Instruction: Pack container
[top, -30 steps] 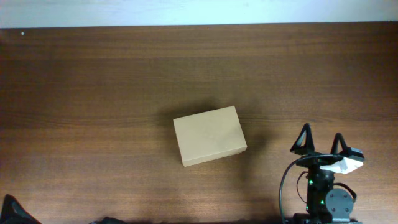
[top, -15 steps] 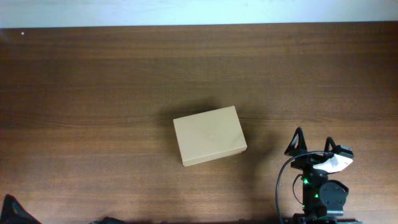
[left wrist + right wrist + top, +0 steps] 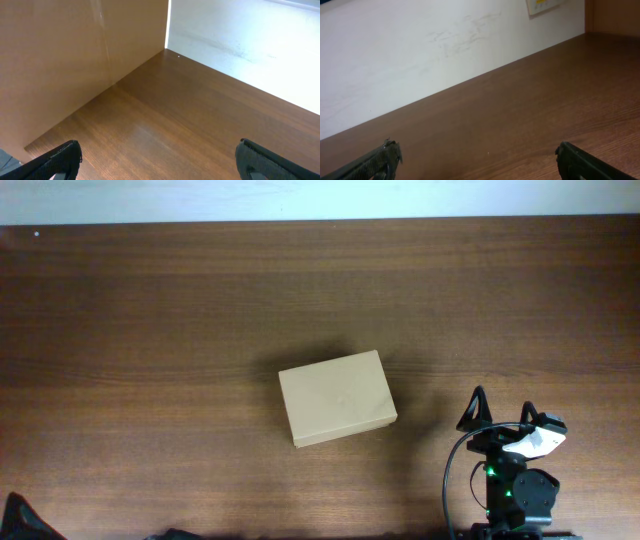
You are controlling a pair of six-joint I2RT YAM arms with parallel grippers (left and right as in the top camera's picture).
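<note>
On my feed the right pincer (image 3: 501, 410) points up-frame from the bottom right, jaws spread wide. The left pincer (image 3: 159, 150) is spread wide too, and overhead only catches a dark sliver of the left arm (image 3: 18, 518) bottom left.

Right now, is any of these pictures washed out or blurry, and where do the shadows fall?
Overhead view: sharp and evenly lit; the container throws a soft shadow along its far and right edges onto the table. Left wrist view: the white wall is nearly blown out, and the wood below it carries a pale sheen. Right wrist view: soft, even light, no glare or hard shadows.
</note>
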